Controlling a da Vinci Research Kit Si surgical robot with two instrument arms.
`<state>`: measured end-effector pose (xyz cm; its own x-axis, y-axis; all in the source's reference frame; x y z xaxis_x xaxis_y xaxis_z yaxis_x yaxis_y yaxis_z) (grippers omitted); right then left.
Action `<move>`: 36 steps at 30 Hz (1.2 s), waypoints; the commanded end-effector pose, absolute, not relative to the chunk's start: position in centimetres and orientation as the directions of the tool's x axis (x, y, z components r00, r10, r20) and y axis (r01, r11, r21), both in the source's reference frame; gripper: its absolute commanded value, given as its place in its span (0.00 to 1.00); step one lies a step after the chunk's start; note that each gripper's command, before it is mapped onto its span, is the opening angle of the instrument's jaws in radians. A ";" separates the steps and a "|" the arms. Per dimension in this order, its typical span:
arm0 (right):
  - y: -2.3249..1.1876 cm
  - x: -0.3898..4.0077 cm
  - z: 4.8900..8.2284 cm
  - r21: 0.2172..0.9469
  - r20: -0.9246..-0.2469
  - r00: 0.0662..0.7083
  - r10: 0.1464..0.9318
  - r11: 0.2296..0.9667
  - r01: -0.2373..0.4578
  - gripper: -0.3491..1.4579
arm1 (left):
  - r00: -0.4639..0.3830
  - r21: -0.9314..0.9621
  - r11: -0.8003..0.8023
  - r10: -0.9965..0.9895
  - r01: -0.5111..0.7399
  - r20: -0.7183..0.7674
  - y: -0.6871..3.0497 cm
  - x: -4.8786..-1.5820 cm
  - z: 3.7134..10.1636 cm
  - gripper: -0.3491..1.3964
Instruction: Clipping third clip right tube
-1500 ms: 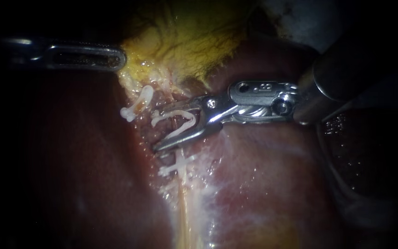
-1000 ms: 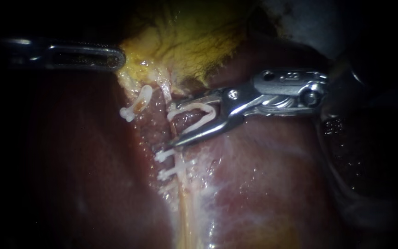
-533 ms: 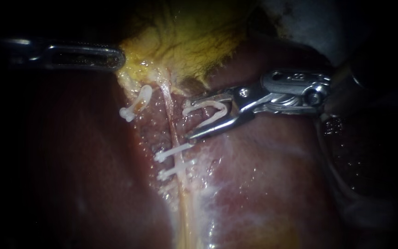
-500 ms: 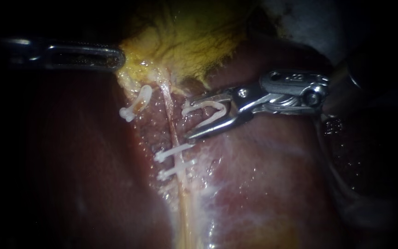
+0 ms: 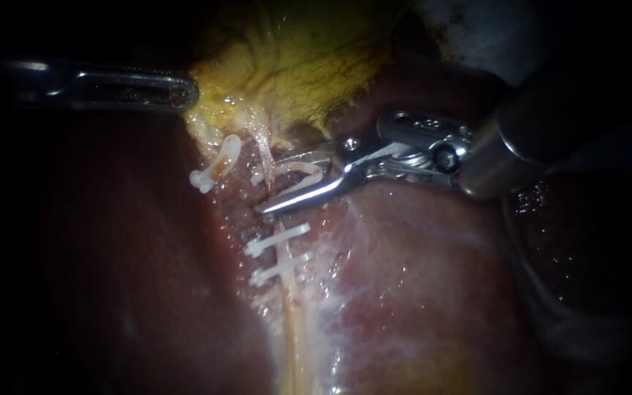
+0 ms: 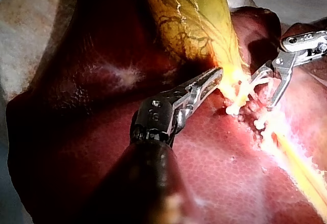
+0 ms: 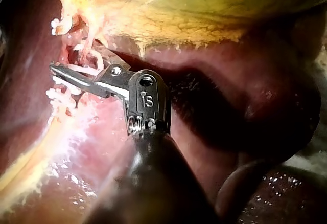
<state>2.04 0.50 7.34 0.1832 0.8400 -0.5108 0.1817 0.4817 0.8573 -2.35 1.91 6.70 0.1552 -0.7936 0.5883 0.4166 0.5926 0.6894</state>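
Step in hand: seating the third clip [image 5: 295, 169] on the right tube [image 5: 289, 314], just to the 12 o'clock side of the upper seated clip [image 5: 278, 238] and the lower seated clip [image 5: 279, 269].
Doing it well: I want the tube fully inside the clip. Both tips should show past its 9 o'clock side, and the clip should sit square across it, clear of the upper seated clip. Then I'd close slowly, without dragging.
Right instrument [image 5: 267, 183]: it enters from 2 o'clock with the wrist bent and the tips aimed at 8 o'clock. Its jaws stand in a narrow V, cradling the open clip from both sides, and the tube appears to run between them.
Left instrument [image 5: 188, 93]: it lies level from 9 o'clock. Its jaws are pressed together on the edge of the gallbladder [image 5: 301, 66].
Risk: I judge the lower tip could snag the liver [image 5: 418, 278] behind the tube.
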 end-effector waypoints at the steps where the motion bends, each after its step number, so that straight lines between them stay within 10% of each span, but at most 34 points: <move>1: 0.50 2.05 7.33 0.860 -0.502 0.168 0.848 0.470 0.197 0.47 | 0.155 0.689 0.593 -0.794 0.417 0.588 1.91 -2.35 6.70 0.00; 21: 0.54 2.22 6.94 0.855 -0.471 0.126 0.873 0.417 0.309 0.43 | 0.155 0.689 0.593 -0.794 0.417 0.588 1.91 -2.35 6.70 0.00; 36: 0.65 2.21 6.90 0.895 -0.404 0.123 0.906 0.364 0.257 0.00 | 0.155 0.689 0.593 -0.794 0.417 0.588 1.91 -2.35 6.70 0.00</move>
<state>2.20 0.65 6.90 0.1253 0.9095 -0.3964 0.2550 0.3566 0.8988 -2.35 1.91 6.70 0.1553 -0.7935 0.5884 0.4164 0.5927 0.6895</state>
